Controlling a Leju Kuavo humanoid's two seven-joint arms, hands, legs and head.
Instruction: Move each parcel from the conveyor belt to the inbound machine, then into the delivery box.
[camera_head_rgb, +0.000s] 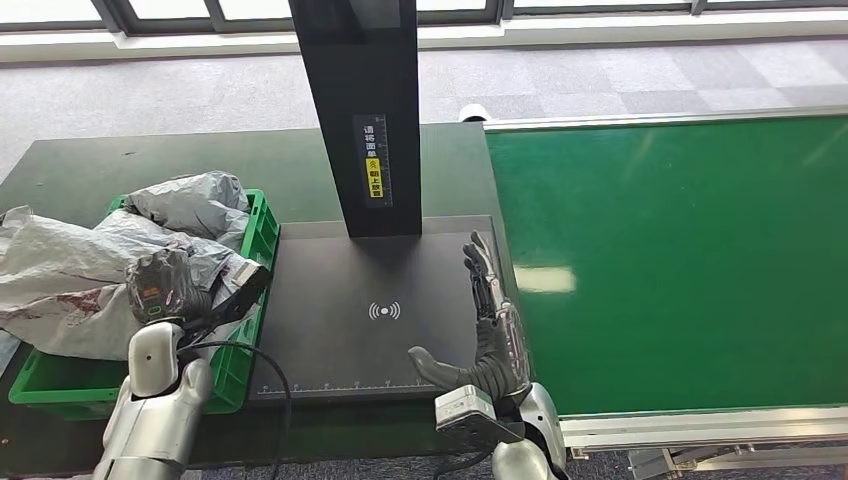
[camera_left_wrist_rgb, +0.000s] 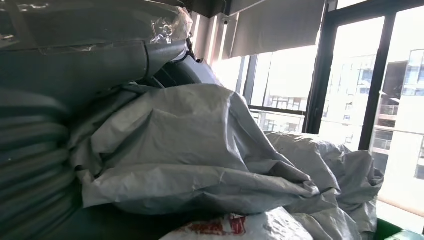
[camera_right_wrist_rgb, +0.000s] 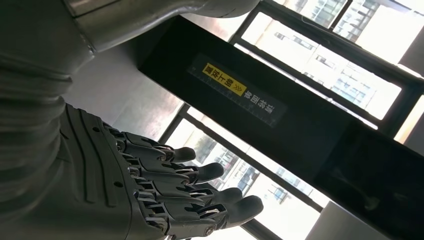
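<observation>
A green delivery box (camera_head_rgb: 262, 215) stands at the left, piled with several crumpled grey parcels (camera_head_rgb: 185, 205). My left hand (camera_head_rgb: 160, 285) is over the box's right side, open at the grey parcels on the pile; its fingers are hidden. In the left wrist view the grey parcels (camera_left_wrist_rgb: 190, 145) fill the lower middle of the picture. My right hand (camera_head_rgb: 490, 310) stands edge-on at the right side of the inbound machine's black platform (camera_head_rgb: 340, 290), fingers straight and apart, holding nothing. The right wrist view shows the same spread fingers (camera_right_wrist_rgb: 200, 190). No parcel lies on the green conveyor belt (camera_head_rgb: 680, 260).
The machine's black pillar (camera_head_rgb: 365, 110) with a yellow label rises at the back of the platform and also shows in the right wrist view as the pillar (camera_right_wrist_rgb: 260, 105). A black cable (camera_head_rgb: 265, 365) loops by my left arm. Grey carpet and windows lie beyond.
</observation>
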